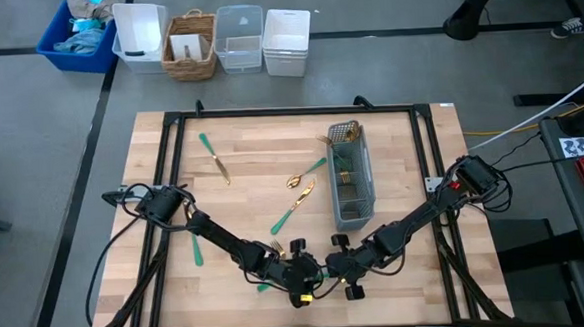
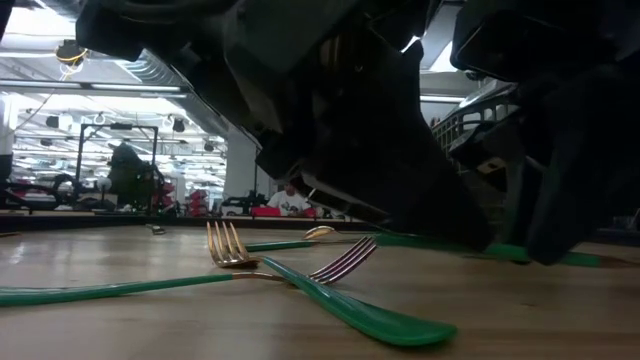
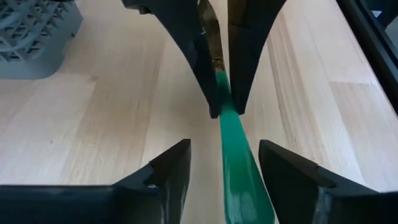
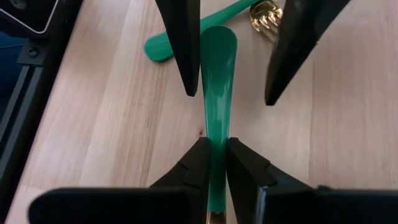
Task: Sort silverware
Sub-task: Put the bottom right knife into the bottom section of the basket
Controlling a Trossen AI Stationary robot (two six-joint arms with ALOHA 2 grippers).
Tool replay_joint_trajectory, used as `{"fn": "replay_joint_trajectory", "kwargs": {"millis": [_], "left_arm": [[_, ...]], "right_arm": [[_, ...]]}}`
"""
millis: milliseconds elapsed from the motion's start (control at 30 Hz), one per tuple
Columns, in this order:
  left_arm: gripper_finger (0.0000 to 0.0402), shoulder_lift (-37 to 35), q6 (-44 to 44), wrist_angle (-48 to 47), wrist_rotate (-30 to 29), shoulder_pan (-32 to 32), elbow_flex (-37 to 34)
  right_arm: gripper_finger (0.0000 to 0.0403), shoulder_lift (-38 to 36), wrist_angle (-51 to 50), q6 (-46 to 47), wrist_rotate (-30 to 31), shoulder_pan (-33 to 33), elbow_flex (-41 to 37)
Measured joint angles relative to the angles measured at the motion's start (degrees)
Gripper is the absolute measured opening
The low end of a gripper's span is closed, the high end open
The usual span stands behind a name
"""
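Where both arms meet at the near table edge in the high view, left gripper (image 1: 296, 275) and right gripper (image 1: 340, 267) face each other; grey mesh caddy (image 1: 349, 177) sits right of centre, loose silverware (image 1: 294, 205) mid-table. Low view: two forks (image 2: 235, 250) crossed on the wood, arms overhead. Left wrist view: left fingers (image 3: 163, 171) spread apart, clear of the teal handle (image 3: 239, 158). Right wrist view: right fingers (image 4: 194, 168) clamped on that handle (image 4: 216, 74), held between both grippers.
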Motion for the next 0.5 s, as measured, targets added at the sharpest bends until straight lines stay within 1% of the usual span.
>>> {"fn": "replay_joint_trajectory", "kwargs": {"millis": [100,233,333,500], "left_arm": [[0.0193,0.00,-0.48,0.00,0.27,0.00,0.00],[0.0194,0.00,-0.63,0.03,3.06,0.00,0.00],[0.0194,0.00,-0.61,0.04,3.74,-0.37,0.00],[0.0194,0.00,3.12,0.01,3.80,-0.79,0.02]], "right_arm": [[0.0048,0.00,0.00,0.00,-0.10,0.00,0.00],[0.0048,0.00,-0.01,0.00,-0.10,0.02,0.00],[0.0048,0.00,-0.01,0.00,-0.10,0.01,0.00],[0.0048,0.00,-0.02,1.11,-0.15,0.02,0.00]]}}
